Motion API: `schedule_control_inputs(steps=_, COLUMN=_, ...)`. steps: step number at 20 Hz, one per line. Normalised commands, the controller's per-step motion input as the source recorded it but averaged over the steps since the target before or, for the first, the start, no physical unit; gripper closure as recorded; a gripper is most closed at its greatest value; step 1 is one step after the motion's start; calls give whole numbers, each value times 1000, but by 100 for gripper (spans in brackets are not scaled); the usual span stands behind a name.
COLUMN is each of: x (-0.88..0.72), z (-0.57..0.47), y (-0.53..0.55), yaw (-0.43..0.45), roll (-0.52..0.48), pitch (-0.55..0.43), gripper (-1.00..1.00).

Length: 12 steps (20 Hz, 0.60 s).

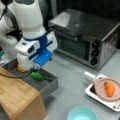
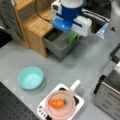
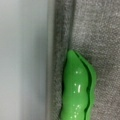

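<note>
1. We see the gripper (image 1: 37, 69) low over the grey felt bin (image 1: 50, 86), left of centre in a front view; in a front view it sits at top centre (image 2: 75, 35). We cannot tell whether its jaws stand apart or together: the wrist body hides them, and the wrist view shows no fingers.
2. The green pea pod (image 1: 37, 75) lies inside the bin, just below the gripper; in the wrist view the pod (image 3: 77, 92) lies along the bin wall (image 3: 61, 37), touching or nearly so.
3. Risk, we judge: a finger could catch the wall or snag the felt, since the pod hugs that side; the glossy pod could also slip out.
4. Tight edges: wooden shelf (image 1: 17, 97) right against the bin at lower left.
5. Open room: bare grey table (image 1: 72, 75) between bin and toaster oven (image 1: 85, 37). Teal bowl (image 2: 30, 78) and pink pan with carrot (image 2: 58, 103) stand well apart.
</note>
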Motion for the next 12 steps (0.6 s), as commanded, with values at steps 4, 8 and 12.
schedule_control_inputs(steps=4, x=812, z=213, y=321, yaw=-170, roll=32, pitch=198, gripper=-100)
schedule_control_inputs(steps=8, x=777, z=192, y=165, yaw=-174, roll=54, pitch=232, gripper=-100)
schedule_control_inputs(steps=12, x=490, z=197, y=74, yaw=-114, roll=107, pitch=263, gripper=-100)
